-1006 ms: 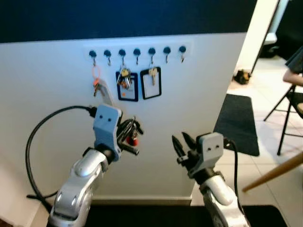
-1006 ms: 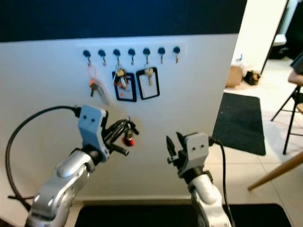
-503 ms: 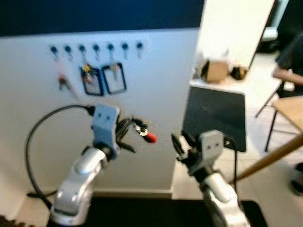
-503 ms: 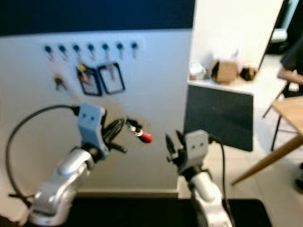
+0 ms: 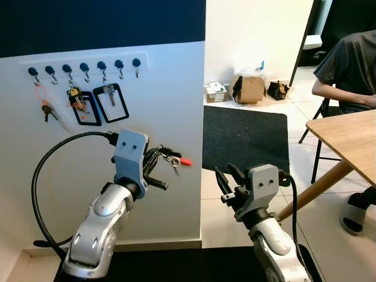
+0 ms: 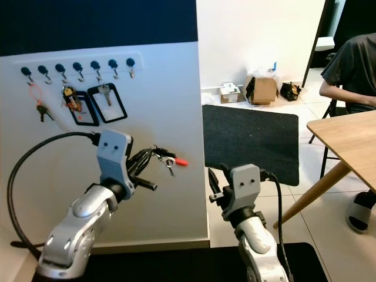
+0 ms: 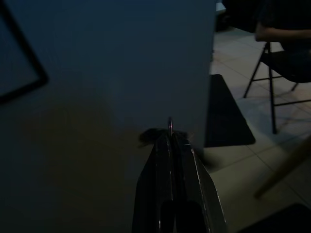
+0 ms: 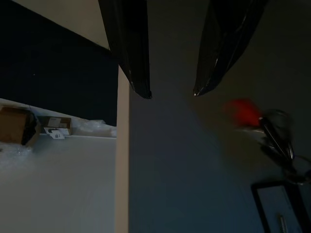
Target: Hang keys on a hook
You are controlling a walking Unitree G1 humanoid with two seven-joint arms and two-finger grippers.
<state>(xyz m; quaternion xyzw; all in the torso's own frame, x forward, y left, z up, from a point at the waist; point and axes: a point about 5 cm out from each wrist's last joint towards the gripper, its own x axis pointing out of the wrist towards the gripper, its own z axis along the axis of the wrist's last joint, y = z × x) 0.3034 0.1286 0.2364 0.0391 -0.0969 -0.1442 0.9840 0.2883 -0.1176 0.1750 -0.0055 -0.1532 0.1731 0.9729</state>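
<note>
A white rail with several dark hooks point(image 5: 84, 67) runs along the white wall at upper left. Three hooks carry keys: an orange-ringed bunch point(image 5: 42, 104) and two key sets with black frames point(image 5: 76, 98) point(image 5: 110, 95). My left gripper point(image 5: 161, 156) is raised in front of the wall, below and right of the rail, shut on a key bunch point(image 5: 173, 159) with a red tag point(image 5: 185, 161) that sticks out to the right. The wrist view shows its fingers point(image 7: 171, 165) pressed together with the ring point(image 7: 169, 124) at the tip. My right gripper point(image 5: 226, 177) is open and holds nothing, lower right of the keys.
The wall ends at a corner point(image 5: 204, 117) right of the keys. Beyond it lie a black mat point(image 5: 247, 138), tiled floor and cardboard boxes point(image 5: 249, 88). A wooden table point(image 5: 346, 138) and a seated person point(image 5: 346, 61) are at the right.
The camera has turned right, so wall and rail sit further left and the room beyond the corner shows. The key bunch has swung out to the right in my left gripper.
</note>
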